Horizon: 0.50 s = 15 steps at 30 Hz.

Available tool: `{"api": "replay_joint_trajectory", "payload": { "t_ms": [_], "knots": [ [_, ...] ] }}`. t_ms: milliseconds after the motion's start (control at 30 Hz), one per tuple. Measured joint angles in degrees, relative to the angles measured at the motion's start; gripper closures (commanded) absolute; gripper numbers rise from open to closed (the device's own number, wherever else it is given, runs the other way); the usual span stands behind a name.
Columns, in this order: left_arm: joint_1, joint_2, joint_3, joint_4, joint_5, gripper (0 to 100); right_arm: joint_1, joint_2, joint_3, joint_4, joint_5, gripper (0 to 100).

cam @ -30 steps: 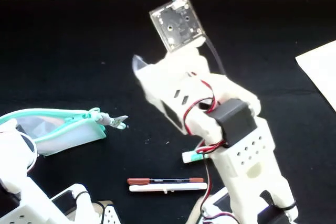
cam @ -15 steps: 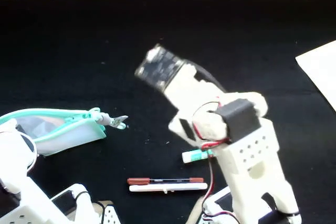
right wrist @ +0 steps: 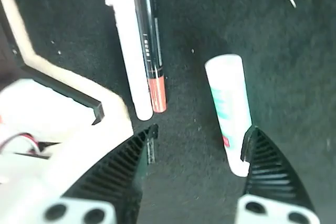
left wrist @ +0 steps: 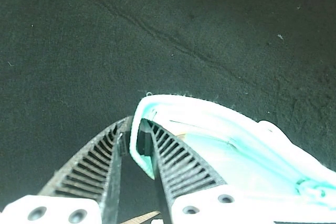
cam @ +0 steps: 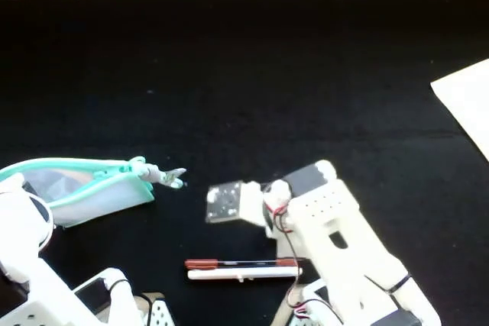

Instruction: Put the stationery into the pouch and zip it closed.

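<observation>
A mint-green pouch [cam: 92, 188] lies at the table's left with its mouth open and its zipper pull [cam: 172, 179] pointing toward the middle. My left gripper [left wrist: 137, 129] is shut on the pouch's rim [left wrist: 157, 103]. My right gripper [right wrist: 199, 142] hangs open low over the cloth. A white glue stick with a green label [right wrist: 228, 108] lies just inside one of its fingers. A white pen [right wrist: 126, 51] and a brown pen [right wrist: 149, 51] lie side by side just beyond the other finger. The same pens [cam: 241, 267] lie near the front edge beside the right arm [cam: 328, 227].
Black cloth covers the table [cam: 252, 74]. A white sheet of paper [cam: 466, 101] lies at the right edge. The left arm's base [cam: 46, 288] stands at the front left corner.
The right arm has swung down from high above the table's middle to low over the glue stick and pens near the front. The pouch and left arm have not moved.
</observation>
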Motion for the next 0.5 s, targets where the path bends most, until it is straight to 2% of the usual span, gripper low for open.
{"api": "replay_joint_trajectory", "payload": {
  "t_ms": [233, 367, 500],
  "knots": [
    [0.0, -0.3, 2.1, -0.1, 0.0, 99, 1.1, 1.1, 2.8, -9.3, 9.8, 74.5],
    [0.0, -0.3, 2.1, -0.1, 0.0, 99, 4.2, 8.3, 2.9, -17.0, 14.8, 74.5],
    [0.0, -0.3, 2.1, -0.1, 0.0, 99, 6.9, 17.7, 2.7, -22.4, 15.9, 74.5]
  ]
}}
